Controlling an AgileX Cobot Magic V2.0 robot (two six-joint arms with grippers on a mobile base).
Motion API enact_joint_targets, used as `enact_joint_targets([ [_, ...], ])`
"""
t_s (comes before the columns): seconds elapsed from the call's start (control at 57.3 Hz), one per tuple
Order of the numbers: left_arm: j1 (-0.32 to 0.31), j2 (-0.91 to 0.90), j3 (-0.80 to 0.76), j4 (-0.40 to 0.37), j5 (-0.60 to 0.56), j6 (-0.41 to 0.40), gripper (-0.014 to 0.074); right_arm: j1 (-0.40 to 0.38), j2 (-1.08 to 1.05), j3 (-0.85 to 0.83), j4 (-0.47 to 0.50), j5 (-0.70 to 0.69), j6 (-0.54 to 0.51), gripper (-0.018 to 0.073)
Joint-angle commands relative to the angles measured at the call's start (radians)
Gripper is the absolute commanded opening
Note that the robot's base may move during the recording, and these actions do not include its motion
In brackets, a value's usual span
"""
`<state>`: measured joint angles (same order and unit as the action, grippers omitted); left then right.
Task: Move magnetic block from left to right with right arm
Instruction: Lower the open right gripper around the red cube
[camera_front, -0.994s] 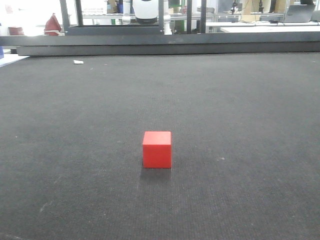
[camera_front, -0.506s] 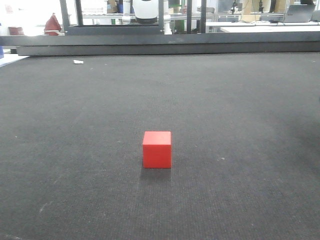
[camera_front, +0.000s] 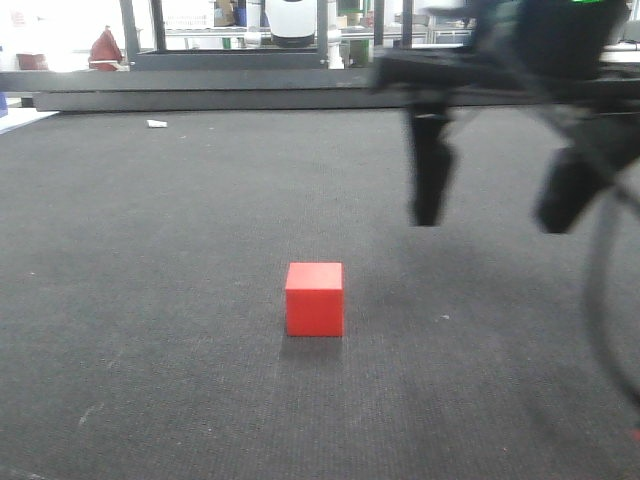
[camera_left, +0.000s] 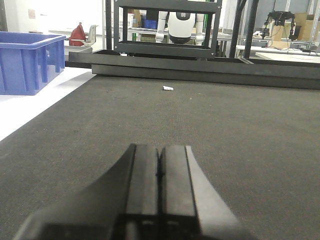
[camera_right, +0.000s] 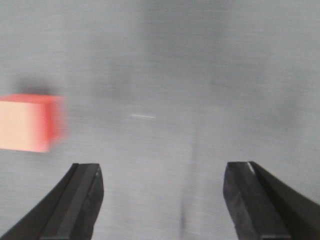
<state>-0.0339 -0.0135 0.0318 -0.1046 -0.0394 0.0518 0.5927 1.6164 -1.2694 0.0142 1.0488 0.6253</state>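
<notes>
Swung in at 2 o'clock of magnetic block (camera_front: 314, 298) with right gripper (camera_front: 494, 222) fingers (camera_front: 428, 190) spread, left gripper (camera_left: 159, 172) pressed together; slide toward 8 o'clock, straddle squarely.

The magnetic block (camera_front: 314, 299) has smooth, matt red faces with no sheen; whether it is plastic or painted wood cannot be told. The tabletop (camera_front: 150, 250) is covered in dark grey cloth, finely ribbed, rough and matt (pale specks (camera_front: 443, 318) cling to the weave). The left gripper (camera_left: 160, 155) and right gripper (camera_right: 161, 172) have jaws of smooth black matt plastic. The blue crate (camera_left: 30, 60) is slightly glossy moulded plastic.
</notes>
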Motion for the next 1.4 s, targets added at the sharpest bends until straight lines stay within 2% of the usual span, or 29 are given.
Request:
enact_joint_targets([
  [0.0, 0.000, -0.012, 0.008, -0.005, -0.086, 0.000, -0.0126, 0.040, 0.022, -0.097, -0.005, 0.009, 0.014, 0.0596],
  [0.366, 0.000, -0.012, 0.008, -0.005, -0.086, 0.000, -0.0126, 0.140, 0.221, -0.289, -0.004, 0.033, 0.091, 0.0596],
  [1.047, 0.000, -0.012, 0.008, -0.005, -0.086, 0.000, -0.0126, 0.148, 0.315, -0.307, 0.001, 0.008, 0.151, 0.0593],
  [1.151, 0.000, -0.012, 0.008, -0.005, -0.086, 0.000, -0.0126, 0.150, 0.315, -0.307, 0.001, 0.007, 0.151, 0.0503],
  [1.308, 0.000, -0.012, 0.008, -0.005, -0.086, 0.000, -0.0126, 0.150, 0.315, -0.307, 0.001, 0.007, 0.151, 0.0265],
  [1.378, 0.000, -0.012, 0.008, -0.005, -0.086, 0.000, -0.0126, 0.150, 0.314, -0.307, 0.001, 0.007, 0.151, 0.0225],
])
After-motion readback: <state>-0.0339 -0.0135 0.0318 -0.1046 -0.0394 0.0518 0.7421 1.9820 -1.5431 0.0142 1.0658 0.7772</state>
